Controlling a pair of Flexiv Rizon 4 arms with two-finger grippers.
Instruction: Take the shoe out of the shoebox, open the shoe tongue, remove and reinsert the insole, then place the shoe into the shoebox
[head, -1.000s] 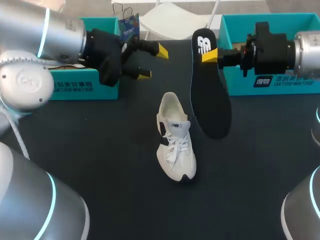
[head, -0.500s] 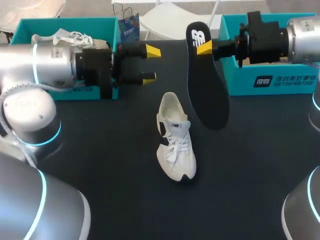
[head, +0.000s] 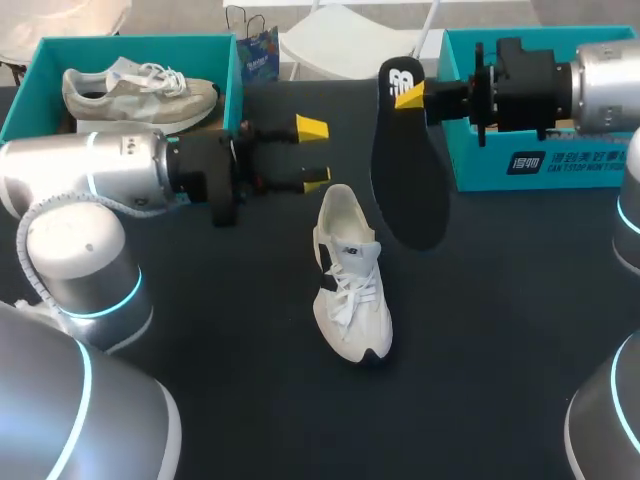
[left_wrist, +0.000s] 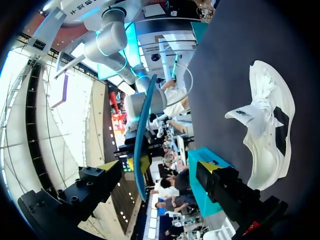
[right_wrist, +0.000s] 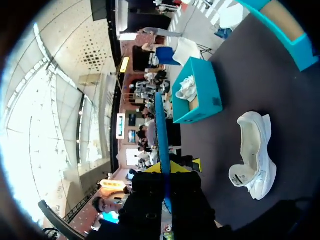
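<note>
A white sneaker (head: 350, 275) with a black side patch stands on the dark table, toe toward me; it also shows in the wrist views (left_wrist: 267, 130) (right_wrist: 252, 155). My right gripper (head: 412, 97) is shut on the heel end of the black insole (head: 405, 180), which hangs above and to the right of the sneaker's heel. From the right wrist view the insole (right_wrist: 161, 125) runs edge-on from that gripper (right_wrist: 169, 169). My left gripper (head: 313, 152) is open just left of the sneaker's heel, with nothing between its fingers (left_wrist: 102, 177); the insole (left_wrist: 142, 130) shows edge-on ahead of it.
A teal shoebox (head: 225, 70) at the back left holds a grey sneaker (head: 140, 88). A second teal shoebox (head: 560, 165) stands at the back right, behind my right arm. A small bag (head: 257, 50) sits behind the left box.
My left arm has swung down and forward, bringing its open gripper close to the sneaker's heel and uncovering the left box. The right gripper has carried the insole slightly left.
</note>
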